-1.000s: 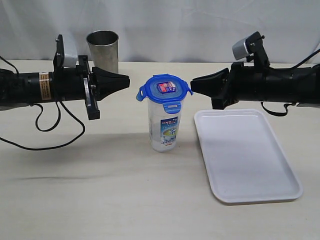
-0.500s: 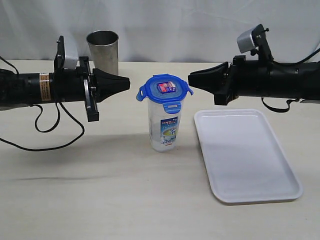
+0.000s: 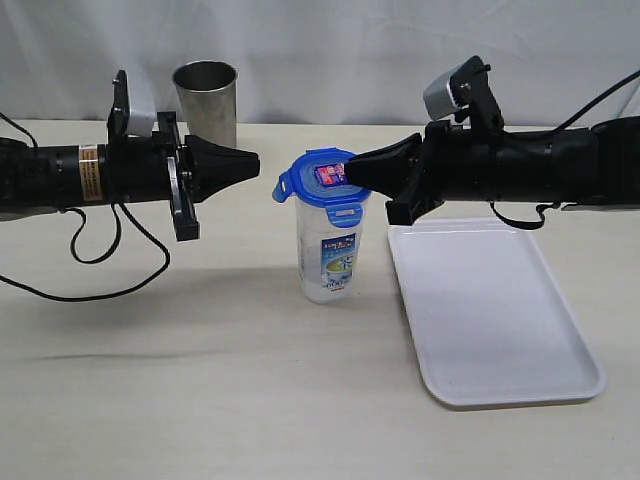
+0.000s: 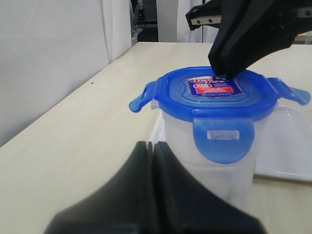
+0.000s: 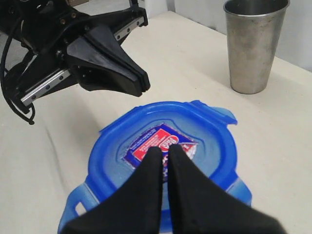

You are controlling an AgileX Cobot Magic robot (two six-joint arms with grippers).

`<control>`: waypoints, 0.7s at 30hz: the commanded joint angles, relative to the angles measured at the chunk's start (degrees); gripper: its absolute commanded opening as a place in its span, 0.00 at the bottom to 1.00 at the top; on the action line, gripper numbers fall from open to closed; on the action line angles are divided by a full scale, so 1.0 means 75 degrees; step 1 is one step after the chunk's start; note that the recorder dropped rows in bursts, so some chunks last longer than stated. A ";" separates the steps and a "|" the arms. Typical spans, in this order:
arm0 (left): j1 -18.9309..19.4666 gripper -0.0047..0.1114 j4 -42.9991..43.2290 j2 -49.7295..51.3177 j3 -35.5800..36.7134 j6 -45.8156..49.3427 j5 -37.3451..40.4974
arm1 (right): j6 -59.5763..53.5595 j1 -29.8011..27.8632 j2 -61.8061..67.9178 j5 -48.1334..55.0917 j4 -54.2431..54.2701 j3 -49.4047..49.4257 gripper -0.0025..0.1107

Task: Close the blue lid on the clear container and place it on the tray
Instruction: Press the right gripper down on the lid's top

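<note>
the closed right end effector (image 3: 352, 172) has swung from beside the blue lid (image 3: 310, 186) onto its sticker centre, likely to press it down, while the closed left end effector (image 3: 255, 160) waits near the clear container (image 3: 328, 255), which stands on the bench (image 3: 200, 350) beside the tray (image 3: 500, 310).

Round blue plastic lid (image 3: 312, 188) sits on tall clear container (image 3: 330, 255), left of flat white tray (image 3: 500, 320) (grey steel cup (image 3: 206, 100) behind).
</note>
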 commanded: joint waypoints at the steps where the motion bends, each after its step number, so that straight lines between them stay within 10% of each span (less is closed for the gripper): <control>1: -0.0005 0.04 -0.0183 -0.0058 0.0023 -0.0051 -0.0057 | -0.0035 0.0012 -0.0045 -0.0162 -0.0018 -0.0014 0.06; 21: -0.0384 0.05 -0.1305 0.1251 0.0023 0.0594 0.0081 | 0.0190 0.0023 -0.0016 -0.0162 -0.0404 -0.0001 0.06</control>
